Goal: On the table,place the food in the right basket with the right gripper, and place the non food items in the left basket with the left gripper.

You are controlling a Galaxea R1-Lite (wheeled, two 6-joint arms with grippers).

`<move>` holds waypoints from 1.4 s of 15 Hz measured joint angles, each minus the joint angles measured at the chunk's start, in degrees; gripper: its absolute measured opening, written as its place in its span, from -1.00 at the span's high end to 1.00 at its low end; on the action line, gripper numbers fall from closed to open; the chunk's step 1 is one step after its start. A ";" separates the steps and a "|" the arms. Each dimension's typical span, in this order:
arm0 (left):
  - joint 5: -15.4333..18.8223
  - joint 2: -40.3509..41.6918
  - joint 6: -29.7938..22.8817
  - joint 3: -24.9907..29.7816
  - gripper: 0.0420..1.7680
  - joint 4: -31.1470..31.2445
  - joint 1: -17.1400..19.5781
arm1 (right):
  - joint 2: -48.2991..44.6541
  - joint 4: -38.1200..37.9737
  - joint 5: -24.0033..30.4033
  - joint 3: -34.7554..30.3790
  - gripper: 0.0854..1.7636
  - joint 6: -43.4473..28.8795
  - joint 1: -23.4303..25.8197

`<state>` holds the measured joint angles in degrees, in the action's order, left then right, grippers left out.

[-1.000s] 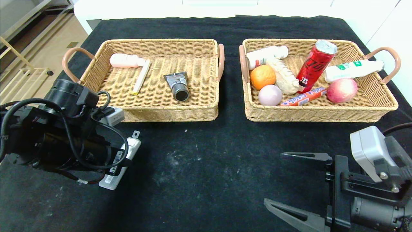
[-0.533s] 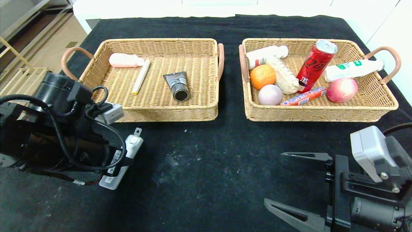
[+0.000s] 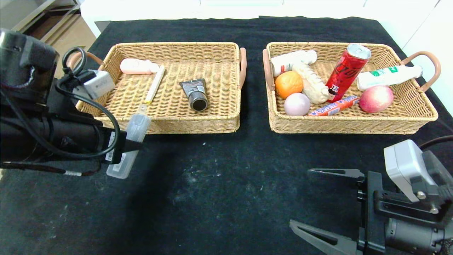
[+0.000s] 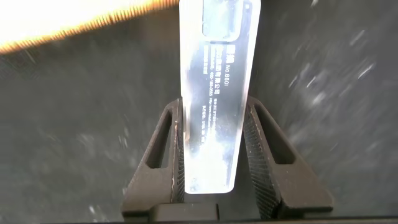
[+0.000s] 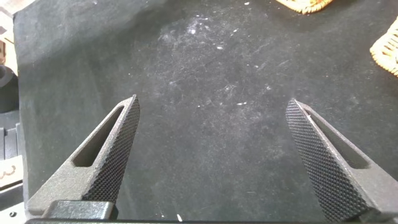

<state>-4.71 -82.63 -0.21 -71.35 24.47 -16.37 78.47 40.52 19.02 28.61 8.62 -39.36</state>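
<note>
Two baskets are sitting side by side on the tabletop (image 3: 226,177), the left basket (image 3: 166,120) beside the right basket (image 3: 350,125). A tube (image 3: 195,94), a stick (image 3: 155,84) and a small bottle (image 3: 136,66) are lying in the left one. A can (image 3: 347,72) is leaning in the right one, behind a sausage (image 3: 332,107), between an orange (image 3: 288,84) and an apple (image 3: 376,99). A clear case (image 3: 129,147) is hanging before the left basket's near left corner.

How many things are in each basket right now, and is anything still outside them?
Left basket: 3 (pink bottle, pale stick, dark tube)
Right basket: 8 (orange, pink ball, apple, red can, sausage stick, cream knobbly item, 2 white bottles)
Outside: 1, clear plastic case in the left gripper
Total: 12
</note>
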 joint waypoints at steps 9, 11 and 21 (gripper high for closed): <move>0.44 -8.72 -0.28 -19.08 0.29 -1.38 -0.07 | -0.28 0.11 0.00 -0.06 -0.94 0.00 -0.16; 0.30 -11.12 -0.28 -22.50 0.29 -1.38 -0.07 | -0.35 0.16 0.00 -0.12 -0.94 0.02 -0.22; -0.59 -19.97 -0.34 -34.02 0.29 -1.56 0.45 | -0.77 0.21 0.00 -0.11 -0.94 0.02 -0.18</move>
<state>-5.29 -102.60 -0.55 -105.38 22.91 -15.92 77.70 40.73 19.02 28.50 8.64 -39.55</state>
